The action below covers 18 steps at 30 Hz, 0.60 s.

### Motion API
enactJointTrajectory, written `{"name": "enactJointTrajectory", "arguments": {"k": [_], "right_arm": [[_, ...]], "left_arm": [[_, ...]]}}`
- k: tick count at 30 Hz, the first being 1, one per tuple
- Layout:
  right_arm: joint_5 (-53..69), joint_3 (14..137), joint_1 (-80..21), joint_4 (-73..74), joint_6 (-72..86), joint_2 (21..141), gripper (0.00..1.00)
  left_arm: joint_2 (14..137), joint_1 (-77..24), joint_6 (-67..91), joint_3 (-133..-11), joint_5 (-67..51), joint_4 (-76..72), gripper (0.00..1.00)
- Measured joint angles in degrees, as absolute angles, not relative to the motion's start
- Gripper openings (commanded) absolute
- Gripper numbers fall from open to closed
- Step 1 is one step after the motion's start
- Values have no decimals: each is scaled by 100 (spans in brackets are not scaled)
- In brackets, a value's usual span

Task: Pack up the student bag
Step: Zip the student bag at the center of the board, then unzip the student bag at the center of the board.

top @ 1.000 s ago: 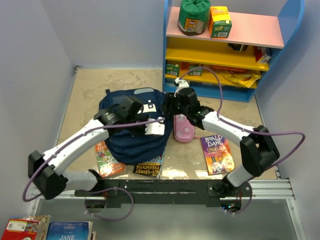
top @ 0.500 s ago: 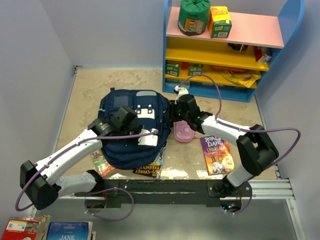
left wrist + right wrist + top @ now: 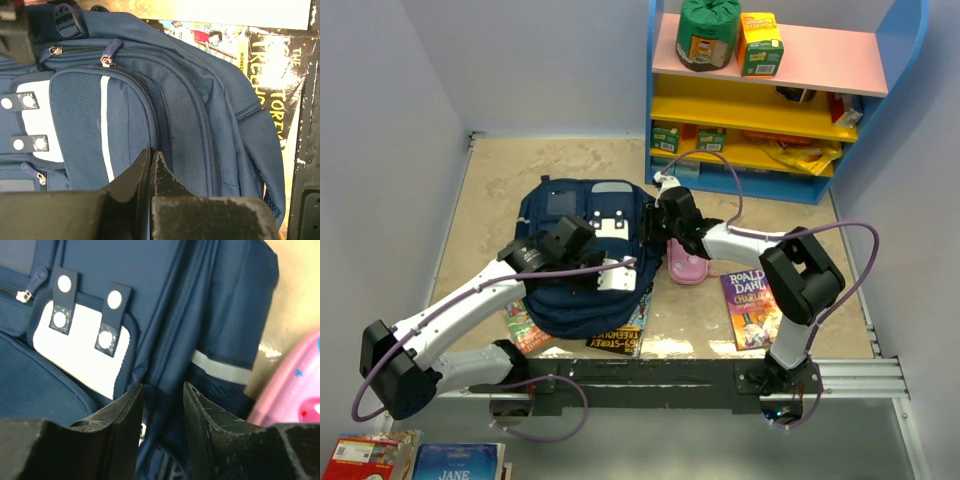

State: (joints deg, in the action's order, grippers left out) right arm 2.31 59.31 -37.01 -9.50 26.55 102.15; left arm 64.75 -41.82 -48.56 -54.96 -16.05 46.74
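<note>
Bag (image 3: 565,300) flat on the counter (image 3: 520,165), left of centre. Front faces up. Long axis runs far to near, leaning a little right, and the near end rests on a book (image 3: 618,338). Left claw (image 3: 151,156) sits down on the middle of the front, clenched. The fingertips press together against the cloth beside a pocket zip; nothing shows between them, and whether they nip any fabric I cannot tell. Right claw (image 3: 162,386) is at the bag's far right edge, beside the white patch (image 3: 80,357) with its two snap tabs. Its fingers are apart and straddle the raised side seam, so the bag lies straight ahead of and under this claw, seam running on through the gap. No bite confirmed. The pink case (image 3: 686,262) is just beside, on the outer side. The right arm looks the nearer one to that edge and its zips; the left is better placed to pin the body. Against a second ago: the bag was then already laid out, front up; now it is still laid out, patches showing. The left arm has dropped a little. The right claw has narrowed and shifted onto the bag's edge, its elbow swung in toward centre.
</note>
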Motion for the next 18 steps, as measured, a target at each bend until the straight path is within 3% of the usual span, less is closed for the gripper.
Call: {"name": "enactJointTrajectory", "arguments": {"k": [9,12,15,16,18], "right_arm": [[-73,6324,-3997,-880,2536,10543,41],[-158,6420,-4082,-788,2495,10672,36],[-357,6554,-4169,-670,2421,10772,21],[-443,6593,-4215,-639,2386,10783,10],[-655,6667,-4309,-580,2314,10785,2]], "left_arm": [[6460,-4176,-4816,-5446,-1566,4676,0],[6445,-4178,-4770,-5441,-1551,4676,0],[6436,-4176,-4753,-5441,-1527,4650,0],[6436,-4176,-4753,-5441,-1520,4641,0],[6434,-4176,-4748,-5441,-1520,4644,0]]}}
